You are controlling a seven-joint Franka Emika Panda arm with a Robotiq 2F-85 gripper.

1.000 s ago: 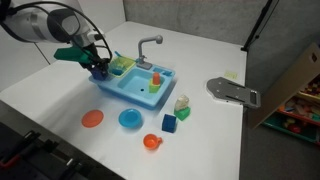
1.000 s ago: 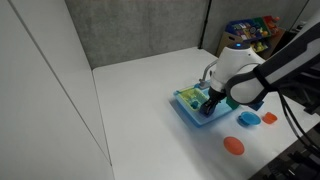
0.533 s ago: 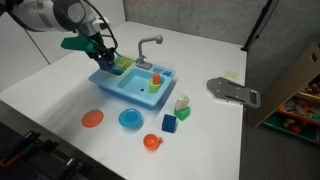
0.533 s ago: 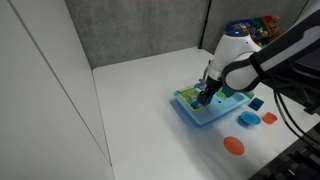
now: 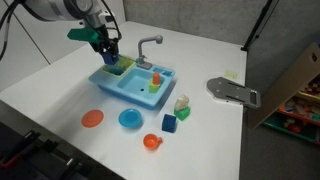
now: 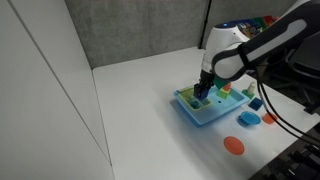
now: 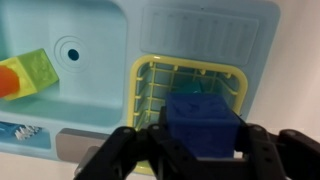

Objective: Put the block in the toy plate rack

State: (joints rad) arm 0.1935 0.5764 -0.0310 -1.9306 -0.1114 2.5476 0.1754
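Note:
My gripper (image 7: 200, 150) is shut on a dark blue block (image 7: 203, 122) and holds it just above the yellow toy plate rack (image 7: 150, 85) set in the light blue toy sink (image 7: 100, 30). In an exterior view the gripper (image 5: 108, 58) hangs over the rack (image 5: 120, 67) at the sink's far left end. In an exterior view the gripper (image 6: 203, 90) is over the sink (image 6: 208, 108). The block shows below the fingers in both exterior views.
The sink basin holds a green block (image 7: 36, 68) with an orange piece (image 7: 8, 80). A grey faucet (image 5: 147, 46) stands behind. On the table lie an orange plate (image 5: 92, 119), blue plate (image 5: 130, 119), orange cup (image 5: 151, 142), blue cube (image 5: 170, 124) and a grey plate (image 5: 232, 92).
The gripper with the blue block has moved from the sink's near left corner up and back, to stand over the yellow rack.

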